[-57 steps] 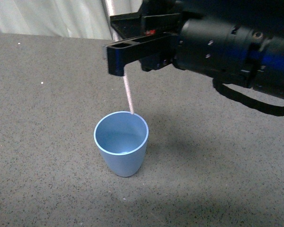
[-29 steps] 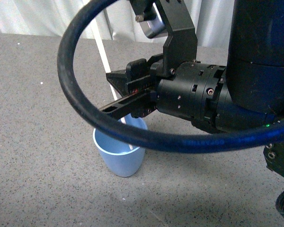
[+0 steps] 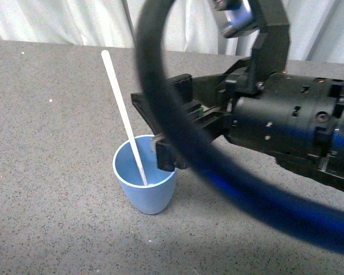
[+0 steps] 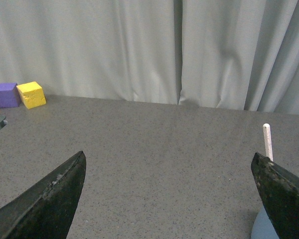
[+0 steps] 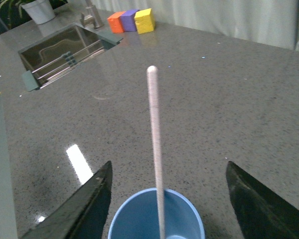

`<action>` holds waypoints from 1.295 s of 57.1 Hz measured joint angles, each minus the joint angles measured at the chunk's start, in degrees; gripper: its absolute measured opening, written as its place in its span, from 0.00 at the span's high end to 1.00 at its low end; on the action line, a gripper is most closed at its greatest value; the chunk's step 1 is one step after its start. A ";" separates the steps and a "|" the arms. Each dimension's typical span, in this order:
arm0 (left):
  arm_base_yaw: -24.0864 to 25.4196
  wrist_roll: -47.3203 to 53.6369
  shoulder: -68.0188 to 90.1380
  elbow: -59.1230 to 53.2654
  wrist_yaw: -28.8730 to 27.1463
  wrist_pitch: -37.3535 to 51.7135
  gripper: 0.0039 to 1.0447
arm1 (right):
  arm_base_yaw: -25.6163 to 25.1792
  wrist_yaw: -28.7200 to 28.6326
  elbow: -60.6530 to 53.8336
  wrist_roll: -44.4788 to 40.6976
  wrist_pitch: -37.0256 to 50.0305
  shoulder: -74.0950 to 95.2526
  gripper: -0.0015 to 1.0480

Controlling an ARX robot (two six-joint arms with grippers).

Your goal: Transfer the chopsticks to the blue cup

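Observation:
The blue cup (image 3: 144, 189) stands upright on the grey counter. The chopstick (image 3: 121, 112), a single pale stick, stands in it with its lower end inside and leans up to the far left. My right gripper (image 3: 155, 134) is open just to the right of the cup, not touching the stick. In the right wrist view the stick (image 5: 153, 129) rises from the cup (image 5: 123, 219) between the spread fingers of the gripper (image 5: 168, 167). My left gripper (image 4: 168, 157) is open and empty; the stick's tip (image 4: 267, 142) and the cup's edge (image 4: 263, 229) show beside one finger.
A thick black cable (image 3: 160, 114) loops across the front view. Yellow (image 4: 31, 94) and purple (image 4: 5, 94) blocks sit at the counter's back by the curtain. A sunken sink (image 5: 65, 50) and a white plant pot (image 5: 40, 10) lie beyond.
The right gripper, which held the stick above the cup, has let it go and opened. The stick now stands in the cup. The arm has swung lower and nearer.

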 joint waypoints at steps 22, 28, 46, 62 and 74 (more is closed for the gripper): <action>0.00 0.00 0.00 0.00 -0.02 0.00 0.06 | -15.89 23.39 -6.43 2.75 -30.29 -20.70 0.09; 0.00 0.00 0.00 0.00 0.00 0.00 0.06 | -18.27 24.90 -8.57 2.23 -34.03 -27.85 0.09; 0.00 0.00 0.00 0.00 0.00 0.00 0.06 | -12.90 45.37 -19.19 -7.21 -43.95 -61.20 0.09; 0.00 0.00 0.00 0.00 0.00 0.00 0.06 | -18.95 31.87 -27.36 -8.35 -36.65 -78.40 0.57; 0.00 0.00 0.00 0.00 0.02 0.00 0.06 | -27.98 22.95 -30.16 -8.39 -39.78 -84.87 0.99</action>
